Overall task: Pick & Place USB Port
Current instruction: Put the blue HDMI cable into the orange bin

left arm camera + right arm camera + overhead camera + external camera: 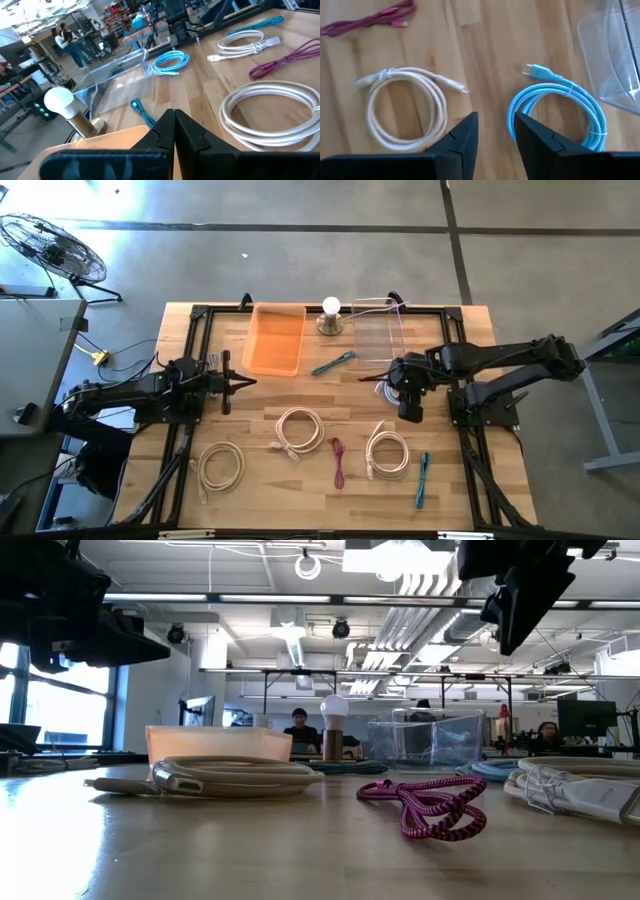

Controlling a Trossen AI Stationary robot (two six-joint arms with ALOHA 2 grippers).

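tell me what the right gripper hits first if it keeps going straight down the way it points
Probably bare table beside the light blue cable coil; the open right gripper looks aimed just off the coil's edge, though depth is unclear.

Looked like an open-plan robotics lab or workshop: bare concrete floor (300,270), exposed ceiling ducts (400,610) and strip lights, rows of benches with monitors (585,718), people (297,725) seated behind, a floor fan (45,245), possibly parts shelving.
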